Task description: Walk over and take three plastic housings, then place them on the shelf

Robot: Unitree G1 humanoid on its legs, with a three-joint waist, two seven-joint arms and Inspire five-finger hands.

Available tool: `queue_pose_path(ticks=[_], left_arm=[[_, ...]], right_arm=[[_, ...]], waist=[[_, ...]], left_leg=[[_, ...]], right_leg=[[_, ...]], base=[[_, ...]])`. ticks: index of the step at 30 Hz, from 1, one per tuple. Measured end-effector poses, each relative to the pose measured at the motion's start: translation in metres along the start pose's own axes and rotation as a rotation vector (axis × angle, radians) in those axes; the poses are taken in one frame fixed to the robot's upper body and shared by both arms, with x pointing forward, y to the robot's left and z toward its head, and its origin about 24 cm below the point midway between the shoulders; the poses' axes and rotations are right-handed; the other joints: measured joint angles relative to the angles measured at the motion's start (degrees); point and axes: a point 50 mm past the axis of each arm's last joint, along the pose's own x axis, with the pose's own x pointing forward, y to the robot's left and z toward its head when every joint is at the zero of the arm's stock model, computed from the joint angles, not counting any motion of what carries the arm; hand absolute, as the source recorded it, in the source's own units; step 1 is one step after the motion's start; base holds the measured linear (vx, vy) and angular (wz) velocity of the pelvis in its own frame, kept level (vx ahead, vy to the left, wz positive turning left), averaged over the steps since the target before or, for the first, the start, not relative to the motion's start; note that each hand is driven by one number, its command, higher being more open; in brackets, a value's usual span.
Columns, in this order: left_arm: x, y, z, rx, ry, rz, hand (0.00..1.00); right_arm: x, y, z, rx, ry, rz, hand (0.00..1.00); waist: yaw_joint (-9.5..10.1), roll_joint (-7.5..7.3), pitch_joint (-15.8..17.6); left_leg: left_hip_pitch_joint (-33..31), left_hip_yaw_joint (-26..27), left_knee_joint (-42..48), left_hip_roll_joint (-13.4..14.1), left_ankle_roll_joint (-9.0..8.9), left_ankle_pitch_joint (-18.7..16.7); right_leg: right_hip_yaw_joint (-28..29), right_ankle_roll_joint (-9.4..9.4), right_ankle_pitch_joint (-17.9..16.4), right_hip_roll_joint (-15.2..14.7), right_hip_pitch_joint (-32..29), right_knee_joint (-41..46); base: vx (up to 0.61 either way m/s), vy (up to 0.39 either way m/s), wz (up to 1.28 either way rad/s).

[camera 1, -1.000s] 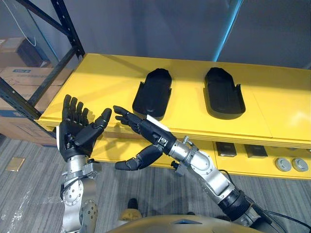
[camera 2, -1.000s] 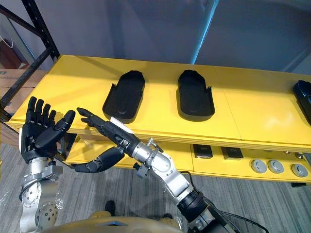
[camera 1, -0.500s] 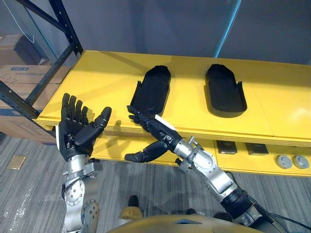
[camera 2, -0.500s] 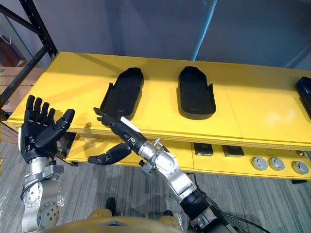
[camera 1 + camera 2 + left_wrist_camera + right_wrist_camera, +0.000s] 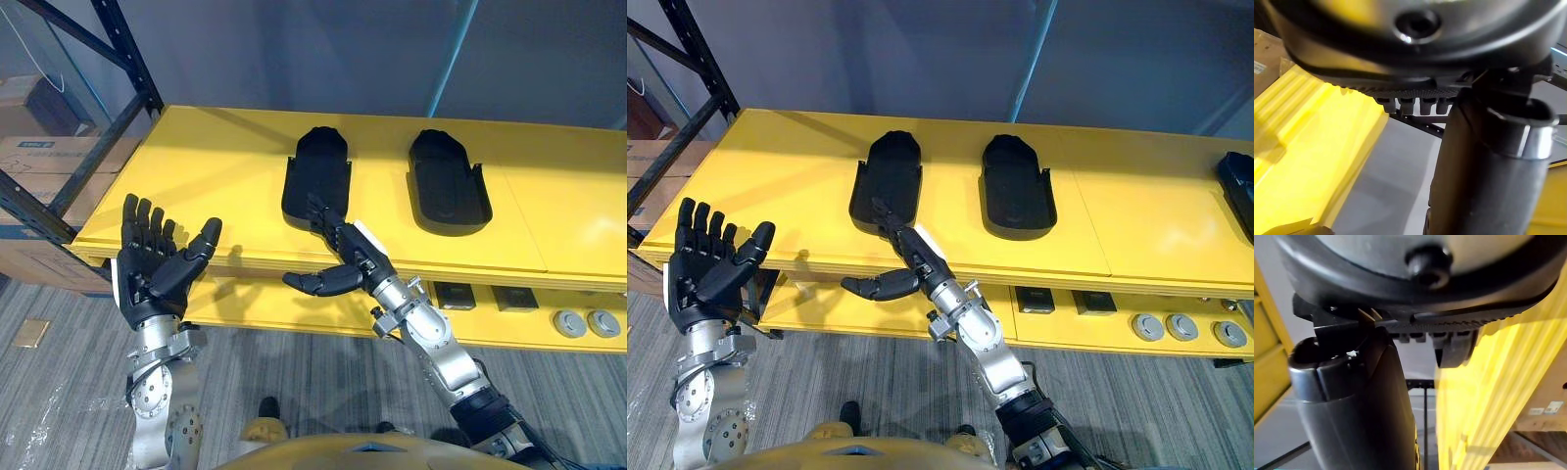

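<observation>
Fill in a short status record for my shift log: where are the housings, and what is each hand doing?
Surface: yellow shelf
Housings on it: left housing, middle housing, third housing at the far right
Right hand: open, fingers stretched over the shelf's front edge at the left housing's near end, thumb below the edge; contact unclear
Left hand: open, raised before the shelf, empty

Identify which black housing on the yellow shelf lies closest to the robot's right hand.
The leftmost housing: the fingers of the right hand overlap its near end; the middle housing and far-right housing lie clear of it.
</observation>
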Motion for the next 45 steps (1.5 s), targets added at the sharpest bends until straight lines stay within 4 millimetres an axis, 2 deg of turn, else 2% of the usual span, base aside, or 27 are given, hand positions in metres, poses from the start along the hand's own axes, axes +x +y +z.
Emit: queue_pose_path(ticks=[10, 18, 21, 25, 28, 30, 33, 34, 36, 37, 39, 41, 43, 45], left_arm=[[-0.005, 0.009, 0.000, 0.009, 0.005, 0.052, 1.00], [-0.005, 0.007, 0.003, 0.007, -0.006, 0.029, 1.00], [-0.004, 0.004, 0.010, 0.002, -0.035, 0.015, 1.00], [-0.003, 0.003, 0.015, 0.003, -0.060, -0.007, 1.00], [-0.001, -0.001, 0.017, -0.002, -0.075, -0.039, 1.00], [0.000, -0.004, 0.017, -0.010, -0.079, -0.064, 1.00], [0.007, -0.018, 0.018, -0.050, -0.099, -0.144, 1.00], [0.008, -0.020, 0.018, -0.058, -0.100, -0.158, 1.00], [0.008, -0.031, 0.015, -0.106, -0.090, -0.222, 1.00], [0.007, -0.033, 0.014, -0.111, -0.086, -0.233, 1.00], [0.006, -0.046, 0.010, -0.144, -0.068, -0.287, 1.00], [0.006, -0.054, 0.008, -0.162, -0.055, -0.319, 1.00], [0.007, -0.061, 0.007, -0.177, -0.056, -0.345, 1.00], [0.008, -0.066, 0.006, -0.185, -0.051, -0.349, 1.00]], right_arm=[[-0.001, -0.010, -0.001, 0.005, -0.016, -0.042, 1.00], [-0.001, -0.004, 0.000, 0.039, -0.029, 0.064, 1.00], [-0.003, 0.000, 0.014, 0.021, -0.085, 0.095, 1.00], [-0.007, 0.006, 0.052, 0.088, -0.289, 0.102, 1.00], [-0.012, 0.003, 0.075, 0.133, -0.443, 0.054, 1.00], [-0.019, -0.005, 0.077, 0.144, -0.462, -0.039, 1.00], [-0.038, -0.028, 0.066, 0.143, -0.412, -0.317, 1.00], [-0.042, -0.033, 0.064, 0.141, -0.400, -0.363, 1.00], [-0.065, -0.053, 0.050, 0.051, -0.284, -0.600, 1.00], [-0.070, -0.056, 0.047, 0.037, -0.258, -0.639, 1.00], [-0.093, -0.068, 0.034, -0.010, -0.144, -0.788, 1.00], [-0.109, -0.072, 0.026, -0.023, -0.078, -0.878, 1.00], [-0.138, -0.076, 0.017, -0.026, -0.003, -1.009, 1.00], [-0.155, -0.076, 0.017, -0.037, 0.019, -1.085, 1.00]], waist=[[0.12, -0.01, 0.44], [0.04, -0.11, 0.41], [0.05, -0.37, 0.43], [0.00, -0.54, 0.31], [-1.38, -1.10, -0.12], [-1.50, -1.38, -0.74], [-2.00, -1.32, -2.15], [-2.46, -1.20, -2.22], [-4.23, 0.06, -3.00], [-4.74, 0.30, -3.15], [-6.23, 1.02, -3.43], [-7.40, 1.26, -3.58], [-9.82, 1.44, -3.67], [-11.63, 1.62, -3.67]], left_leg=[[-0.01, -0.09, -0.33, -0.01, 0.00, 0.23], [0.00, 0.09, -0.38, 0.07, -0.01, 0.21], [0.08, 0.43, -0.36, 0.20, -0.08, 0.17], [1.03, 2.00, -0.36, 0.48, -0.29, -0.07], [1.64, 2.77, -0.36, 0.63, -0.35, -0.36], [2.13, 3.95, -0.38, 0.74, -0.45, -0.62], [2.17, 5.55, -0.37, 0.74, -0.43, -0.99], [2.20, 5.67, -0.38, 0.72, -0.43, -0.99], [3.03, 8.52, -0.36, 1.00, -0.63, -1.39], [3.12, 9.15, -0.36, 1.06, -0.72, -1.50], [3.90, 12.59, -0.34, 1.36, -1.05, -2.07], [4.79, 15.69, -0.33, 1.73, -1.31, -2.65], [6.25, 20.93, 0.34, 2.44, -2.04, -4.07], [6.55, 23.93, 1.92, 3.12, -2.39, -5.40]], right_leg=[[-0.22, 0.00, -0.01, 0.01, -0.09, -0.03], [-0.12, 0.00, 0.00, 0.09, -0.12, -0.12], [0.14, -0.02, 0.02, 0.21, -0.21, -0.15], [1.59, -0.03, 0.03, 0.44, -0.20, -0.15], [2.23, -0.03, 0.03, 0.56, -0.23, -0.17], [3.40, -0.03, 0.03, 0.67, -0.29, -0.20], [5.06, 0.17, 0.19, 0.74, -1.31, -0.19], [5.19, 0.19, 0.21, 0.73, -1.35, -0.18], [8.08, 0.10, 0.60, 1.18, -2.62, -0.18], [8.68, 0.08, 0.68, 1.29, -2.93, -0.17], [11.98, -0.08, 1.29, 1.91, -4.47, -0.21], [14.91, -0.12, 1.76, 2.63, -5.54, -0.28], [19.94, -0.39, 2.84, 4.10, -6.85, -1.04], [22.66, -0.39, 3.83, 4.82, -7.31, -2.15]], base=[[-0.01, -0.001, 0.00], [0.00, 0.000, 0.00], [0.00, -0.001, -0.03], [-0.01, -0.005, -0.19], [-0.02, -0.005, -0.15], [-0.01, 0.002, -0.25], [0.00, 0.006, -0.23], [0.00, 0.011, -0.30], [0.01, 0.012, -0.53], [0.01, 0.012, -0.64], [0.01, 0.019, -0.74], [0.00, 0.016, -0.89], [0.00, 0.008, -1.12], [0.00, -0.017, -0.95]])
